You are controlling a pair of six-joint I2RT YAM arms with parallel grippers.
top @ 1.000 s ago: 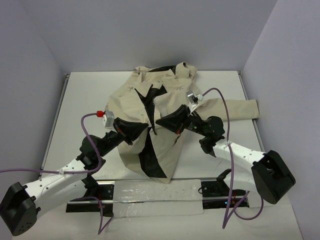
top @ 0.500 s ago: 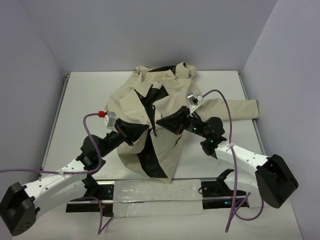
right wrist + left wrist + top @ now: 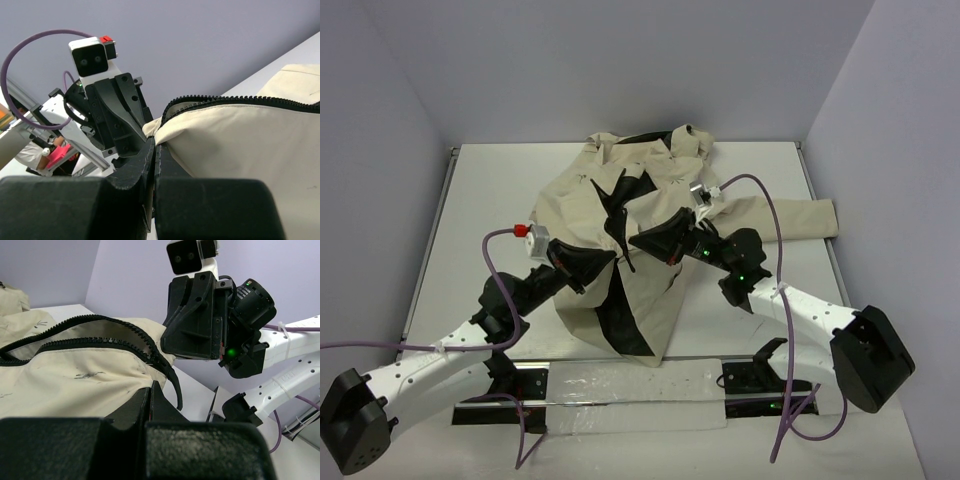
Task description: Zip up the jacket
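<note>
**Tool state.** The left tool has its fingers pressed together on the front edge of the jacket. The right tool is likewise pinching the opposite front edge. In each wrist view the cream fabric runs directly into the fingertips.

**Work position.** The jacket lies on the table with its front open, and black lining is exposed between the two panels. The collar end lies beyond both tools and the hem lies behind them, toward the arm bases. The zip teeth leave the right tool's tip and arc away from it, raised off the table. The two tools face each other, near but apart. The slider and the pin end are not identifiable in any view.

**Fault conditions (assessed).**
- Slip: each grip holds only a thin fabric edge. Tension across the opening could pull the edge out of the fingers.
- Collision: the tools point at each other. Drawing the edges together could bring finger against finger.
- Misalignment: the halves are held part-way up, not at the hem. The teeth may meet offset and fail to engage.
- Drag: lifting either edge further may shift the whole jacket, because nothing pins it to the table.
</note>
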